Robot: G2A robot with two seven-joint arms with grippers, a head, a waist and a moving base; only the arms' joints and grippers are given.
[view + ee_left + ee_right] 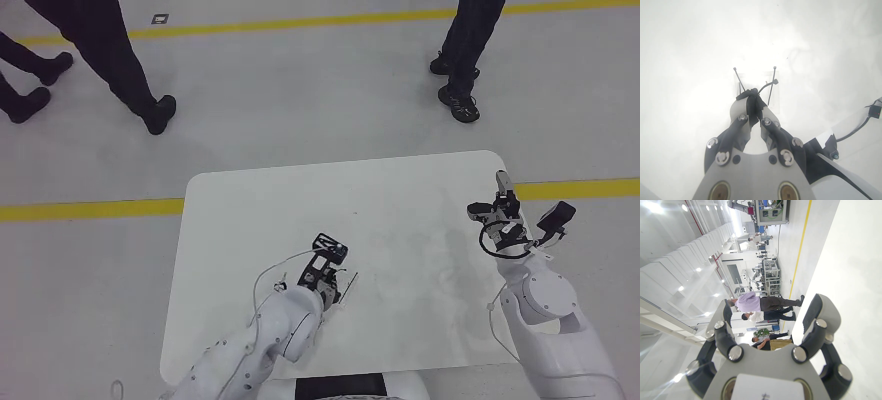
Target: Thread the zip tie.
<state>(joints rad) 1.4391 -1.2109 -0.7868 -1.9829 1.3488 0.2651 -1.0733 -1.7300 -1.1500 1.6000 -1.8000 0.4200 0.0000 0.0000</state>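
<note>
My left end effector (pixel 753 97) is clenched on a black zip tie (pixel 766 86) over the white counter (pixel 400 200), while my right end effector (pixel 768 311) hovers released by its edge.

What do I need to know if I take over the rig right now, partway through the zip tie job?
Left gripper: shut on a black zip tie, low over the table on the robot's side. The tie curves out of the grip with its head free.
Right gripper: open and empty at the table's right edge, facing out over the floor.
Two spare zip ties lie straight just past the left gripper.
Done: one tie is in hand.
Left: probably bring the right gripper over and feed the tail through the head. No closed loop shows yet.
</note>
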